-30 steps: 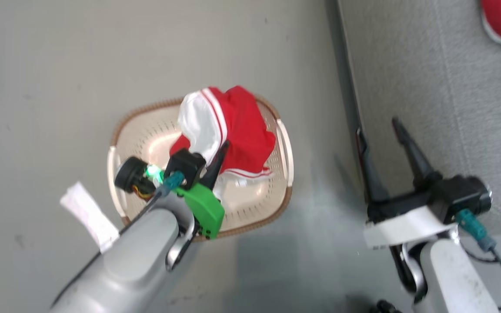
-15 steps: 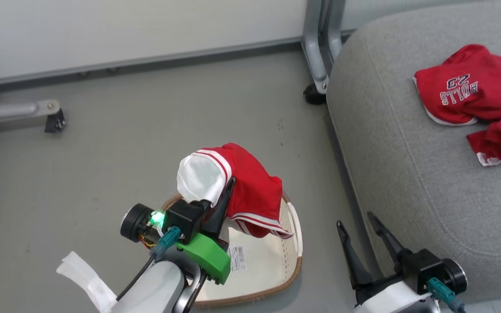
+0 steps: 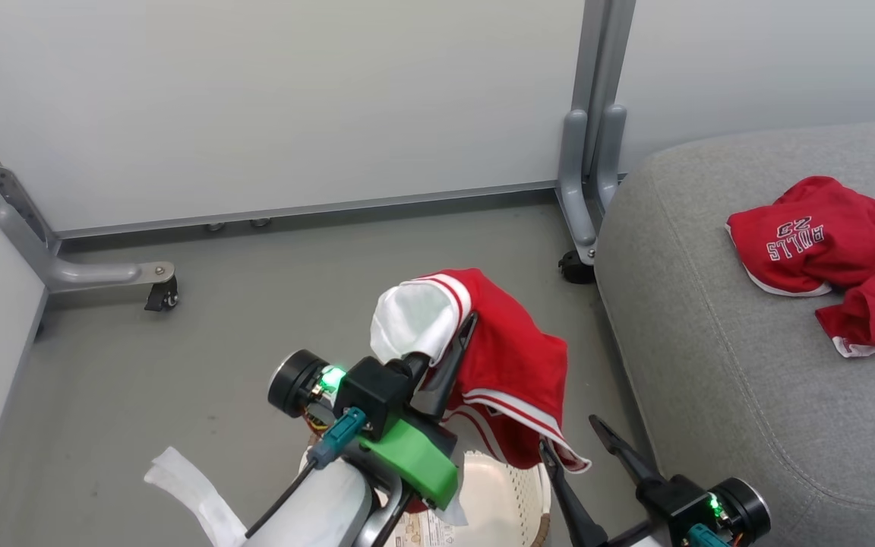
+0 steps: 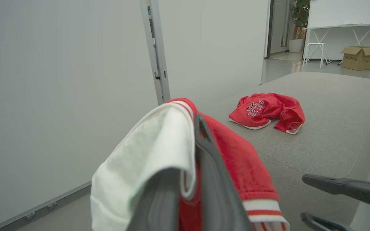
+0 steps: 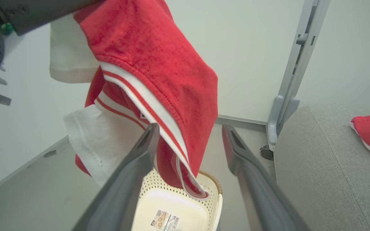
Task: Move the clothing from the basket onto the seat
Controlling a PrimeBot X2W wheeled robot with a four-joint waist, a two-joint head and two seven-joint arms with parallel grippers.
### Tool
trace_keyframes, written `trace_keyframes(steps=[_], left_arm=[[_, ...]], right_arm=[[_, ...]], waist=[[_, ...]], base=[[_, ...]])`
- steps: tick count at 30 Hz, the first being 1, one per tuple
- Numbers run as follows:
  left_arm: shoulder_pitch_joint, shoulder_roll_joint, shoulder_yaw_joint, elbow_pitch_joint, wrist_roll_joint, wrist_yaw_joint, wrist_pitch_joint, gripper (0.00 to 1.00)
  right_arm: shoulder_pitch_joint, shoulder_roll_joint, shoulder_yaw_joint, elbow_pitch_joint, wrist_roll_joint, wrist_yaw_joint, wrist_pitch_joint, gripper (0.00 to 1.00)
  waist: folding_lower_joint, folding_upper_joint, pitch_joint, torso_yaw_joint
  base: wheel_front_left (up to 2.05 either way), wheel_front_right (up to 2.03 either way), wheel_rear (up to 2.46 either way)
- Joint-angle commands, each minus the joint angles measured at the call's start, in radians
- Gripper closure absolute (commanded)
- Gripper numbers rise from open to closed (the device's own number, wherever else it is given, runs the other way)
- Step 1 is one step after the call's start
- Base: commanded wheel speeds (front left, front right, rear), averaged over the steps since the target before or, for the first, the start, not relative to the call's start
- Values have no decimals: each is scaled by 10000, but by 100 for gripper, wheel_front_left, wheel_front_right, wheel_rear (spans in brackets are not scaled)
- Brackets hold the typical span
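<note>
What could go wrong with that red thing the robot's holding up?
The left hand pinches only a fold of the red garment; the rest dangles, so it might slip to the floor short of the seat. Its striped hem hangs by the open right hand and could snag there.

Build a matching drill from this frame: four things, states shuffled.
1. BULLS 23 jersey
2. white-panel garment
3. basket
4. right claw

A. on the floor
B. open, gripping nothing
C. lying on the seat
D. clamped in the left claw, hanging

Pairs: 1-C, 2-D, 3-A, 4-B
</note>
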Motion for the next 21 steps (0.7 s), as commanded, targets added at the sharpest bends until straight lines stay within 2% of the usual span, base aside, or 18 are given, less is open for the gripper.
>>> trace_keyframes(steps=[1,6,13,17,18,19,20,21], left_arm=[[-213,-87,-62,-93,106,-66,-34,100],[-464,-246,-287,-288,187,-183,-23,100],[-677,-358,-570,-664,156,-216,191,100],[-682,-412,-718,-813,70,-215,290,100],[-684,-414,-743,-841,59,-220,315,100],[-686,-407,-769,-871,64,-218,351,100],[-674,-391,-785,-882,58,-222,372,100],[-642,-366,-806,-886,39,-227,403,100]], right_arm=[[-152,-36,127,113,-137,-12,-31,0],[-426,-37,294,383,-279,-12,-31,0],[-783,-32,-489,706,-194,-12,-31,0],[-903,-31,-607,841,-44,-12,-30,0],[-937,-31,-605,867,-26,-12,-31,22],[-975,-31,-590,898,8,-12,-31,68],[-991,-31,-593,907,43,-12,-30,88],[-982,-31,-590,937,82,-10,-30,100]], waist=[[1,0,-96,116],[1,0,-66,115],[1,0,-22,-37],[1,0,-9,-111],[1,0,-2,-124],[1,0,10,-137],[1,0,20,-145],[1,0,32,-151]], base=[[0,0,0],[0,0,0],[0,0,0],[0,0,0],[0,0,0],[0,0,0],[0,0,0],[0,0,0]])
